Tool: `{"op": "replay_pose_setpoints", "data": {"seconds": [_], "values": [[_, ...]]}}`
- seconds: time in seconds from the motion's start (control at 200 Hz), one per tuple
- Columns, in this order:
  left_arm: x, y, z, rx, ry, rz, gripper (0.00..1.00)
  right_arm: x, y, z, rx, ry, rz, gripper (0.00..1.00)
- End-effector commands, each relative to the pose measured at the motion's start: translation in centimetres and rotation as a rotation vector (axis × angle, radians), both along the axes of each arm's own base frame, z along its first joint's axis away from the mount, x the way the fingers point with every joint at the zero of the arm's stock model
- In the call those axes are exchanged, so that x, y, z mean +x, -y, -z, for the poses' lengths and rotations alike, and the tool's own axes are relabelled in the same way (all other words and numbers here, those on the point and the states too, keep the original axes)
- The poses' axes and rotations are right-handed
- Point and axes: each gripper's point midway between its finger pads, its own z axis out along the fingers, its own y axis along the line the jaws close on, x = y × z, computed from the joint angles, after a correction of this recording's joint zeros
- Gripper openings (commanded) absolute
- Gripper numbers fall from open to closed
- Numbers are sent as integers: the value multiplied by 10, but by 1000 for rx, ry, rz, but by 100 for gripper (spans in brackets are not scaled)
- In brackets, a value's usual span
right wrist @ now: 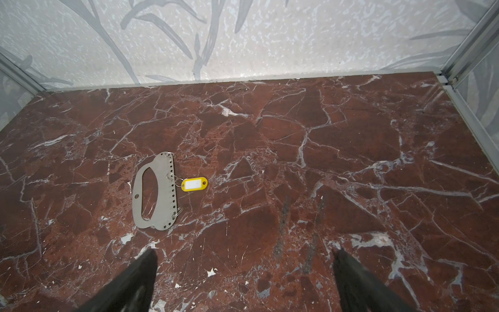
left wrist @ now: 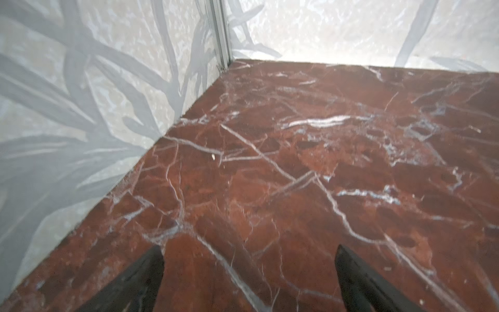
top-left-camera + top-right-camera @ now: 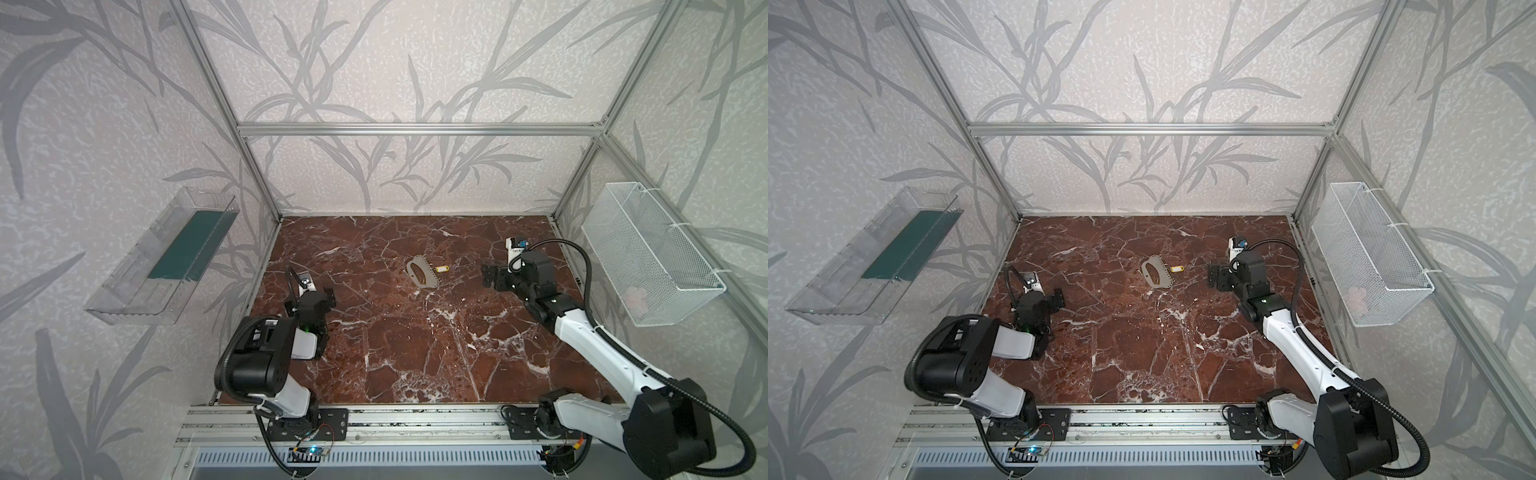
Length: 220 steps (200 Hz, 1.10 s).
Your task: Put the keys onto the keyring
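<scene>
Nearest, spread wide and empty: left gripper (image 2: 249,252) over bare table (image 3: 415,353), right gripper (image 1: 245,252). Lying flat mid-table: the keys (image 1: 165,189), the keyring (image 1: 193,184) touching its holed edge; cannot tell whether threaded. Probably stiff, thin, light, slick on marble; best pinched at the rim or through the cutout, the ring by its yellow tag. On the walls: clear bin (image 3: 137,270) holding a dark green sheet (image 3: 187,245), mesh basket (image 3: 648,249) holding something pale (image 3: 634,298), unclear.

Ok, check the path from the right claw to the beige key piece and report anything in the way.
Nothing foreign blocks it: bare marble table lies between the open right claw and the beige key piece. Only the keyring's yellow tag sits at the piece's rim on the claw's side.
</scene>
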Motion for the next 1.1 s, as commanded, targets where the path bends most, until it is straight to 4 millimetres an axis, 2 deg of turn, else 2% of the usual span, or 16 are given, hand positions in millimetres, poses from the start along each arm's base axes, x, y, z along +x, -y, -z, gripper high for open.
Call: {"op": "replay_pose_setpoints", "data": {"seconds": [0.0, 0.21, 0.555, 0.845, 0.915, 0.94, 1.095], "values": [[10, 0, -46, -3, 205, 7, 99, 3, 4, -2, 0, 42, -20, 99], [38, 4, -37, 12, 73, 34, 99, 3, 29, 12, -24, 34, 19, 99], [37, 6, -37, 16, 72, 36, 99, 3, 50, 38, -147, 125, 44, 99], [37, 6, -37, 19, 70, 36, 99, 14, 60, 59, -79, 199, 43, 99], [37, 6, -37, 19, 71, 36, 99, 15, 60, 67, -90, 205, 30, 99], [37, 6, -37, 18, 71, 36, 99, 16, 59, 63, -92, 239, 24, 99], [37, 6, -37, 18, 70, 37, 99, 14, 57, 70, -106, 331, 3, 99]]}}
